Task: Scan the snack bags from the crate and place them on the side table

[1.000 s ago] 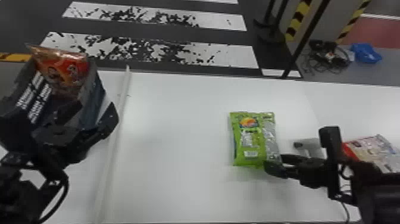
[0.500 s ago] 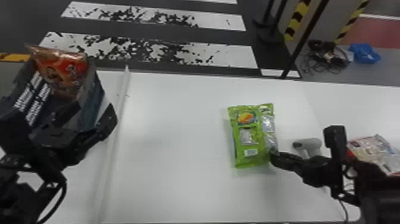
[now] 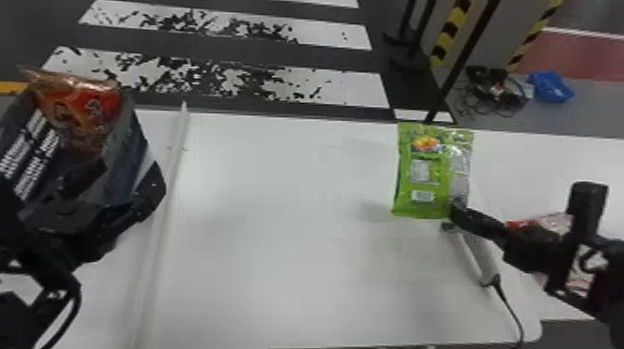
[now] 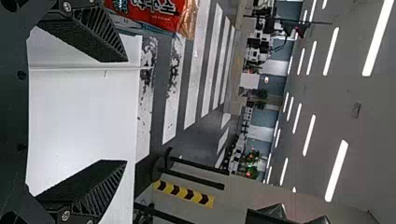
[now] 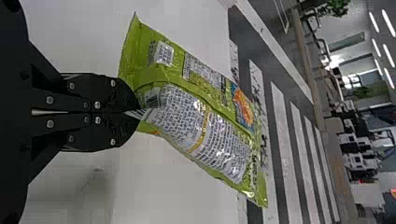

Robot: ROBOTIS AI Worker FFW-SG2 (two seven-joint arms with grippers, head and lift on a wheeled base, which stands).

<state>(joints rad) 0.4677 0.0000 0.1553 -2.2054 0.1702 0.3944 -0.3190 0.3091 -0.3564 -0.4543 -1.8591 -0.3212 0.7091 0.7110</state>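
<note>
Head view – A: Check condition of right tool (image 3: 457,210).
B: Clenched; grips green snack bag (image 3: 423,169) near lower corner, above counter (image 3: 278,278).
A: And left tool (image 3: 123,178)?
B: Released, with fingers spread, near crate (image 3: 127,148) containing red snack bag (image 3: 76,111).

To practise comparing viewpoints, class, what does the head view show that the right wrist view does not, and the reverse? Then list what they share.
Head view: the crate, the orange-red snack bag in it, the left gripper by the crate, and a blue object on the floor.

Right wrist view: ceiling lights and a green plant.

Both: the green snack bag, the right gripper holding it, the white table and white floor stripes.
</note>
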